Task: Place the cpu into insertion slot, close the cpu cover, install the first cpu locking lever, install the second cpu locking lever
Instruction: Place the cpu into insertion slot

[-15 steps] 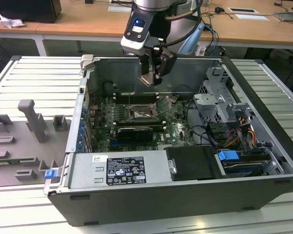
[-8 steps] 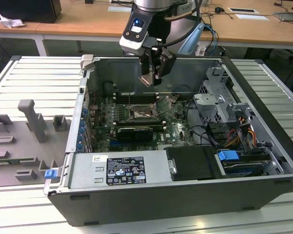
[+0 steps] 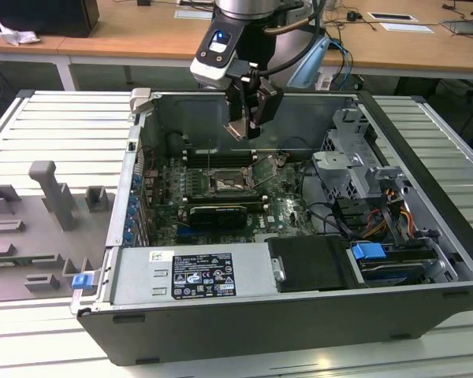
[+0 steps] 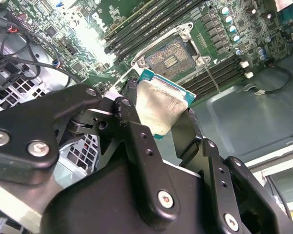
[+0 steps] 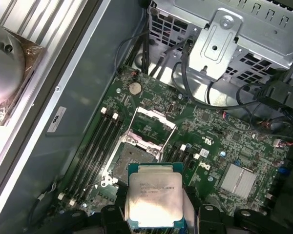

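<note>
My gripper (image 3: 244, 126) hangs inside the open computer case, above the green motherboard. It is shut on the cpu (image 5: 155, 196), a pale silvery square chip with a teal edge (image 4: 161, 105), clamped between two black fingers (image 4: 136, 139). The insertion slot (image 5: 129, 158) lies just below and ahead of the chip, its dark pin field bare (image 4: 172, 56). The cpu cover (image 5: 151, 126) stands swung up off the socket on its hinged edge. A thin metal locking lever (image 4: 213, 78) sticks out beside the socket. In the exterior view the socket (image 3: 225, 185) sits below the gripper, with a clear gap between them.
Black memory slots (image 5: 95, 146) flank the socket on both sides. A metal drive cage (image 3: 355, 169) with cables stands at the exterior view's right, a power supply (image 3: 197, 276) at the front, and a black memory module (image 3: 214, 214) near the socket. A grey fixture (image 3: 51, 201) lies outside the case.
</note>
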Action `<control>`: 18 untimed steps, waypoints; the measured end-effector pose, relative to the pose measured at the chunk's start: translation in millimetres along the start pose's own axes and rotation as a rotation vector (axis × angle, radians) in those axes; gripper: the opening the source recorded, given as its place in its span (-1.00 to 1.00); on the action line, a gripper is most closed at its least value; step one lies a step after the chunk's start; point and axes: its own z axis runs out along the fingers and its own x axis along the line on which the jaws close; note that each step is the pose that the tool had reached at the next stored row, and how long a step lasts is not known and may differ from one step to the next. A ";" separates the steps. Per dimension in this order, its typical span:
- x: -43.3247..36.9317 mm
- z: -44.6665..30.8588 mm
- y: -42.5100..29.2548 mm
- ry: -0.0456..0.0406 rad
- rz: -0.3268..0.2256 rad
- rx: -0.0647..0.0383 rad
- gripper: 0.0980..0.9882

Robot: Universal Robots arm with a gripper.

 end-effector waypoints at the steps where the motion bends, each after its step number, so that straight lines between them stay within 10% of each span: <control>1: 0.0 0.1 0.0 -0.0005 0.006 0.000 -0.03; 18: 0.0 2.0 -0.2 -0.0086 0.100 -0.002 -0.03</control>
